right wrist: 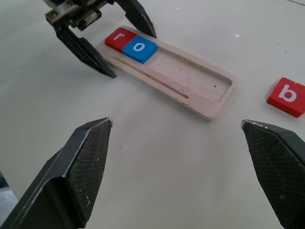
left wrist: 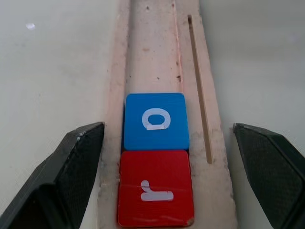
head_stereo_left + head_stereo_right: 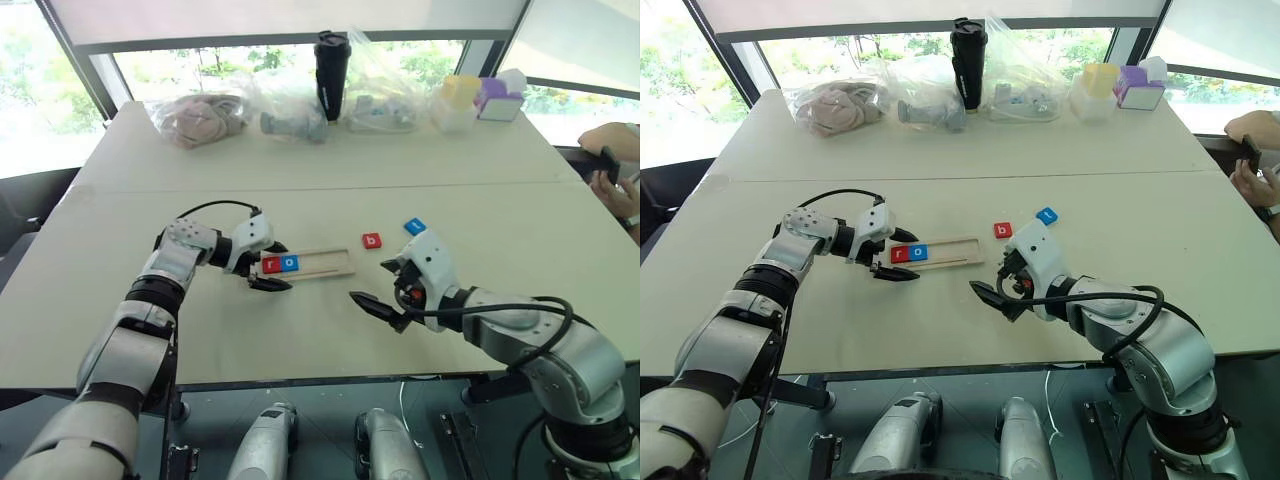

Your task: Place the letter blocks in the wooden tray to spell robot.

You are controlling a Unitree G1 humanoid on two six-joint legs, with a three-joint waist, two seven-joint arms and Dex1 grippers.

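Note:
The wooden tray [image 3: 325, 264] lies at mid-table, long side running left to right. A red "r" block [image 3: 271, 265] and a blue "o" block [image 3: 290, 263] sit side by side at its left end. On the bare table to the tray's right lie a red "b" block [image 3: 371, 240] and, farther right, a blue block [image 3: 414, 227]. My left gripper [image 3: 281, 266] is open, with one finger on each side of the tray's left end; both fingers [image 2: 78, 157] stand apart from the rim. My right gripper [image 3: 370, 282] hovers open and empty right of the tray, pointing at it.
Along the table's far edge stand a black tumbler [image 3: 331, 70], several clear plastic bags [image 3: 285, 105] and yellow and purple boxes [image 3: 480, 98]. A person's hand [image 3: 612, 165] holds a dark object at the right edge. A seam [image 3: 320, 188] crosses the table.

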